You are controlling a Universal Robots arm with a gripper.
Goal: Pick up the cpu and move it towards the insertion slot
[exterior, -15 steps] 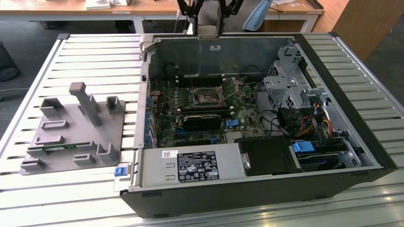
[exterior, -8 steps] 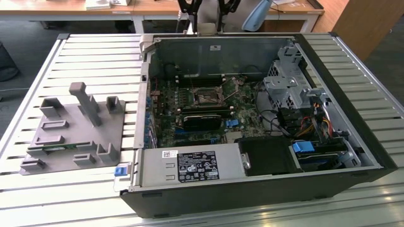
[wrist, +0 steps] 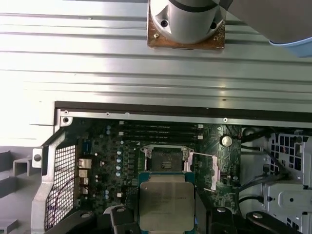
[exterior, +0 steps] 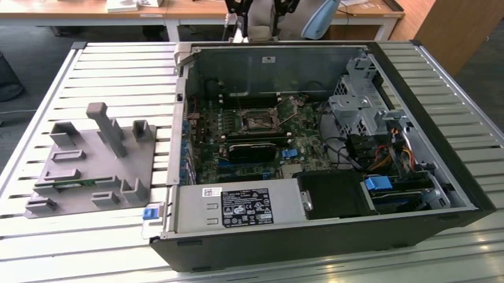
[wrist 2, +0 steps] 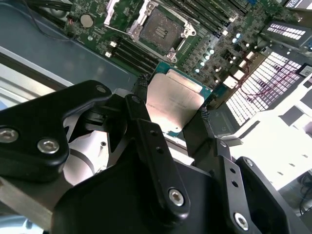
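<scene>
**CPU in the grip, socket close below**

Biggest thing first: the open computer case (exterior: 315, 159) lies on its side on the slatted table (exterior: 118, 76), its motherboard (exterior: 236, 141) face-up for all to see. On the exterior view's left sits a grey fixture tray (exterior: 87, 171) with its posts and pockets.

Down on the board, the insertion slot (wrist: 167, 160) shows its dark square centre inside the silvery bracket, nothing seated in it, in both wrist views (wrist 2: 163, 27).

And here's the gripper (wrist 2: 170, 129), fingers narrowed onto opposite edges of the cpu (wrist 2: 173, 100), silver top shining, thin green rim just peeking out. In the first wrist view the cpu (wrist: 166, 202) hangs clear of the board, just beside the slot and not quite over it.

So by my reading the pick-up is done: the chip is lifted and securely held. The carry looks well along too, with only the last stretch to line up over the socket remaining.
</scene>
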